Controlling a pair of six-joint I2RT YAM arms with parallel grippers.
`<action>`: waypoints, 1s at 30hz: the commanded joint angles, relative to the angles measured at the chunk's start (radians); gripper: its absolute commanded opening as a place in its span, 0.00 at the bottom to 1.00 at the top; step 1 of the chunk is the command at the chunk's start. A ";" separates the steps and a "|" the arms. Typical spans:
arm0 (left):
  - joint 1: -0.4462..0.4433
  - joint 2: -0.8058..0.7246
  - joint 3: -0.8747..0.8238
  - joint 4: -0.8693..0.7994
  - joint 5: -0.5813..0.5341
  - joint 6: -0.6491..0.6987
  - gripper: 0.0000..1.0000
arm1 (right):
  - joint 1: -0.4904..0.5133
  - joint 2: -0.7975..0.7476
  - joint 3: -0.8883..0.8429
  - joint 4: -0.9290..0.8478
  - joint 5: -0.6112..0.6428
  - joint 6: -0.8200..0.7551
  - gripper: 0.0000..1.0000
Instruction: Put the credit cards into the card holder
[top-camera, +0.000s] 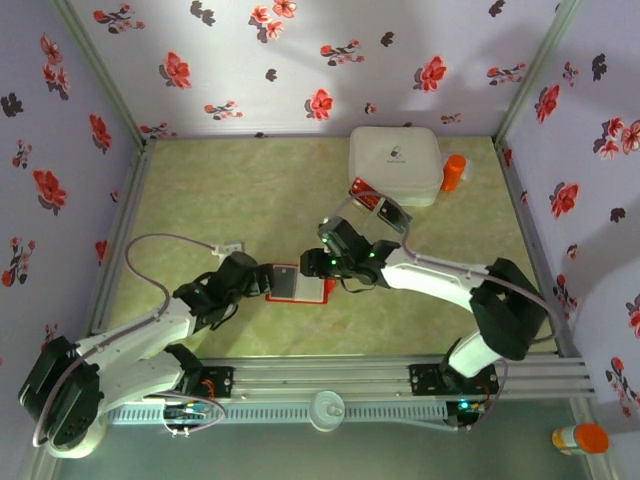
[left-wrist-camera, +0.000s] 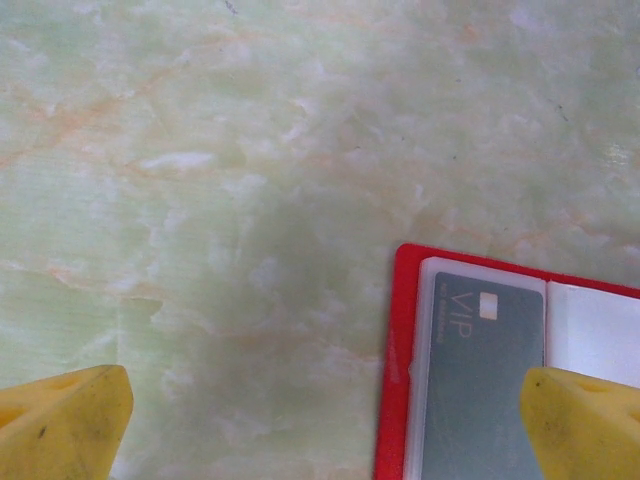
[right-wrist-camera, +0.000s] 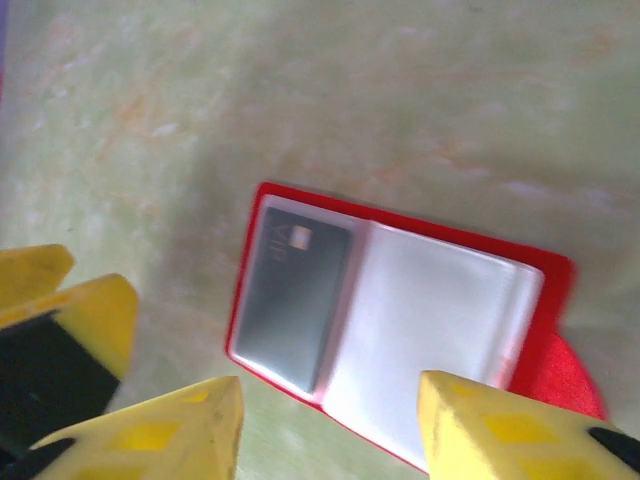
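The card holder (top-camera: 312, 288) lies open on the table between the two arms, red-bordered with pale pockets. A grey credit card (right-wrist-camera: 295, 300) marked VIP (left-wrist-camera: 480, 380) sits in its left pocket; the right pocket (right-wrist-camera: 430, 330) looks bare. My left gripper (top-camera: 262, 283) is open at the holder's left edge, one yellow finger (left-wrist-camera: 585, 420) over the card, the other on bare table. My right gripper (right-wrist-camera: 328, 400) hovers just above the holder, open with nothing between its fingers. More credit cards, one red (top-camera: 362, 192) and one dark (top-camera: 393, 214), lie by the white box.
A white square box (top-camera: 395, 163) stands at the back right with an orange bottle (top-camera: 454, 172) beside it. A small white camera mount sits on the left arm at the end of its cable. Flowered walls close in the table on three sides.
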 joint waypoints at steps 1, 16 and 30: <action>0.007 0.025 0.030 0.007 -0.004 0.009 1.00 | -0.008 -0.070 -0.054 -0.086 0.113 -0.023 0.58; 0.010 0.204 0.099 0.079 0.060 0.057 1.00 | -0.013 -0.051 -0.163 -0.034 0.142 -0.009 0.66; 0.012 0.280 0.119 0.104 0.114 0.065 1.00 | -0.035 0.060 -0.140 0.020 0.137 -0.048 0.25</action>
